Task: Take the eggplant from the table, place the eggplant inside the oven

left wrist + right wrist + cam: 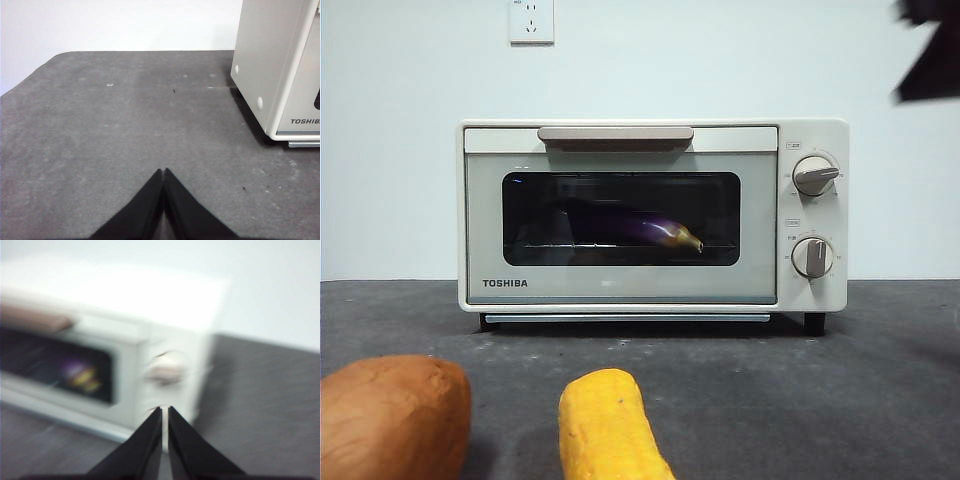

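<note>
The oven (650,215) stands on the counter (840,390) with its door closed, the beige bar handle (615,134) level along the top of the door. Through the dark glass window the eggplant (640,228) lies lengthwise on the rack inside, its yellowish-tan tip pointing toward 3 o'clock in the front view. Two round knobs (814,175) sit one above the other on the panel at the 3 o'clock side of the door.

In the foreground of the front view, at about 7 o'clock, an orange-brown sweet potato (392,418) rests on the counter, and just beside it, at about 6 o'clock, lies a yellow corn cob (608,428); the two are apart. A white wall socket (531,20) is on the wall at about 11 o'clock.

The left tool (164,171) has its jaws pressed together, empty, over bare counter beside the oven's side wall. The right tool (165,410) also has its jaws nearly together, a thin slit between them, holding nothing; it hangs in front of the oven's knob panel, and its view is blurred. A black arm tip shows at the 1 o'clock corner of the front view.
</note>
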Controlling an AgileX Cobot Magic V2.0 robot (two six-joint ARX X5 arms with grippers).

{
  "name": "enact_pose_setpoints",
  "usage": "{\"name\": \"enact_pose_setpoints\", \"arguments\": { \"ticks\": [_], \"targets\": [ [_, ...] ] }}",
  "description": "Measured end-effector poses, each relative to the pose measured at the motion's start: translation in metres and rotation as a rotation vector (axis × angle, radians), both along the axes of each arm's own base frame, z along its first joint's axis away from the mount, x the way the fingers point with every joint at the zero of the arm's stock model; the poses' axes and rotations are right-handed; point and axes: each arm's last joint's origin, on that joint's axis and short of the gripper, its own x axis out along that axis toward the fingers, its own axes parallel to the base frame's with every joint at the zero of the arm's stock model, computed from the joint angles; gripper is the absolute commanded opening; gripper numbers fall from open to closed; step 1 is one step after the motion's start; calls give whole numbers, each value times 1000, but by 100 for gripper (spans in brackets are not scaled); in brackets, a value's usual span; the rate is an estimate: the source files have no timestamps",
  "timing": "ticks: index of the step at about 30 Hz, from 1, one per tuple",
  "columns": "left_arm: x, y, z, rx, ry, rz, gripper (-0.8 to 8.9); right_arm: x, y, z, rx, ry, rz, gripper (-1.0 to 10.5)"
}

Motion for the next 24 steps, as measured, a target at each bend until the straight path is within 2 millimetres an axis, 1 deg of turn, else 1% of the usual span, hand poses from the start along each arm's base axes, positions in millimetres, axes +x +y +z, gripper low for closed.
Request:
{"name": "enact_pose_setpoints", "arguments": {
  "ticks": [2, 4, 7, 10, 13, 17, 24],
  "targets": [
    [0, 0, 0, 0, 0, 0, 8, -2, -12, -1, 10, -39, -62, 4],
    [0, 0, 0, 0, -1, 0, 8, -4, -26, -5, 16, -64, -121, 4],
    [0, 0, 0, 0, -2, 0, 8, -8, -42, -18, 23, -82, -180, 4],
    [0, 0, 0, 0, -2, 0, 8, -11, -54, -29, 32, -95, -209, 4],
    [0, 0, 0, 0, -2, 0, 8, -13, -60, -45, 41, -91, -213, 4],
    [0, 0, 0, 0, -2, 0, 8, -16, -62, -62, 47, -84, -208, 4],
    [0, 0, 0, 0, -3, 0, 8, -24, -63, -72, 39, -14, -207, 4]
  ]
}}
